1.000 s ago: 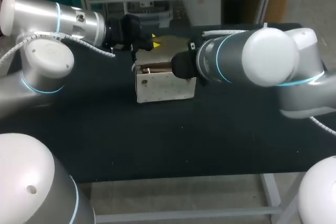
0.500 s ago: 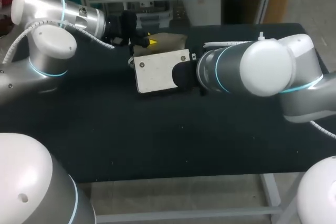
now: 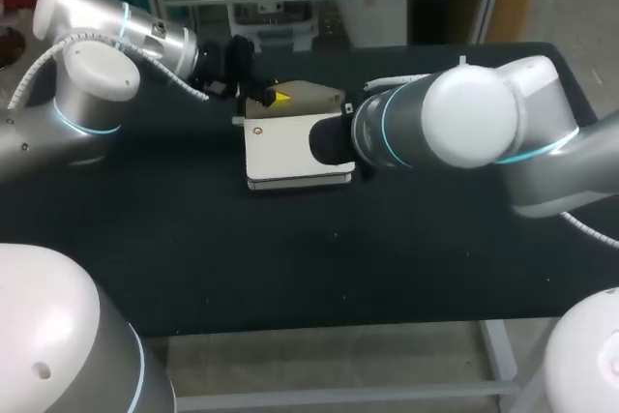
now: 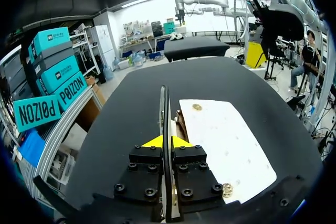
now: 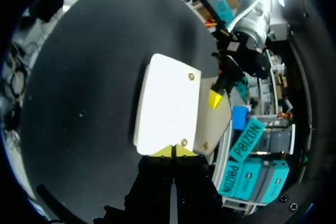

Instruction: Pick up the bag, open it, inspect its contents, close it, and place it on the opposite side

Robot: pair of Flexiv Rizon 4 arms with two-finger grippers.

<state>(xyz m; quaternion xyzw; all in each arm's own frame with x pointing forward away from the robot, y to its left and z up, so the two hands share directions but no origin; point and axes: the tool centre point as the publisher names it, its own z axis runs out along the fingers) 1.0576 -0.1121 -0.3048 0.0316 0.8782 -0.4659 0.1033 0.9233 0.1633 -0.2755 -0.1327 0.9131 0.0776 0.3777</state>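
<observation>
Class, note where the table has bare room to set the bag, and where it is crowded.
Free: the wide strip of table between bag and near edge. Crowded: around the bag, between left arm and right arm.

Cream-white bag, faintly speckled, studs perhaps brass, tan flap; matte black table.

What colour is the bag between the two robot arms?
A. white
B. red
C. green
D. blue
A: the bag shows a broad white face against the black table in the head view and in both wrist views.
</observation>
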